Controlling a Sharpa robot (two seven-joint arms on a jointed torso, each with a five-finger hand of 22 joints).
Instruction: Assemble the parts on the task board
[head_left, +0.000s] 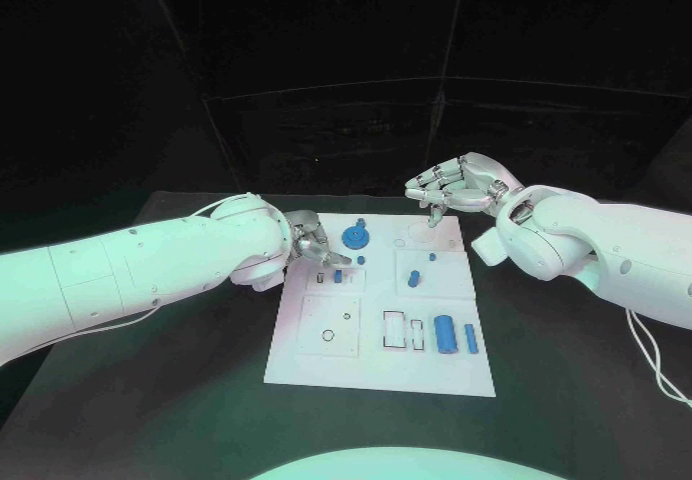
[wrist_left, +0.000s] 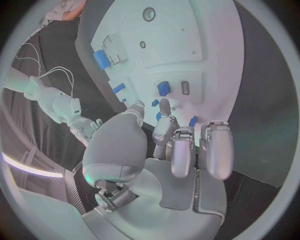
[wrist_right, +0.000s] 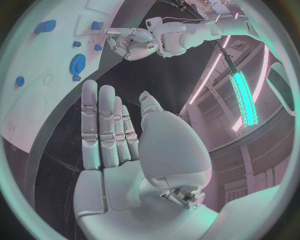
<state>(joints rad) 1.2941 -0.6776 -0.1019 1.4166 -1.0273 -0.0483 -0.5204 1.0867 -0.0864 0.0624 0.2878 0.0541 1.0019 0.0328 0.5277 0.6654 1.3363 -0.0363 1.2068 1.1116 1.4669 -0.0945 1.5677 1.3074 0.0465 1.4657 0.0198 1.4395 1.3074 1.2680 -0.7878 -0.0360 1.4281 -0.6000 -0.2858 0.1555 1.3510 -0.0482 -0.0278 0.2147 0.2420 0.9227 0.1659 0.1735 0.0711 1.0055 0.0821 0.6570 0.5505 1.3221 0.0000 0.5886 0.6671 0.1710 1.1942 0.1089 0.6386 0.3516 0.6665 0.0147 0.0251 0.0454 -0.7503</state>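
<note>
Board: white task board (head_left: 378, 365) mid table, long side running away from robot; no readable writing or labels on it.
Parts: blue, abt 7 countable in head view. Gear-like disc (head_left: 356, 237) at far end; small peg (head_left: 361, 260) just nearer; small piece (head_left: 339, 276) by left-hand fingertips; oblong piece (head_left: 413, 277) mid-board; 1 cylinder at near right, w/ thin bar (head_left: 420, 331) beside it.
Cutouts: 2 round ring outlines (head_left: 329, 335) near left; rectangular outlines by cylinder.
L hand (head_left: 315, 245): over board's far-left part, fingers curled down twd small piece; can't tell if touching or holding.
R hand (head_left: 459, 186): above board's far-right corner, off surface; fingers loosely bent, apart, holding nothing.
Table (head_left: 577, 400): black, under board.
</note>
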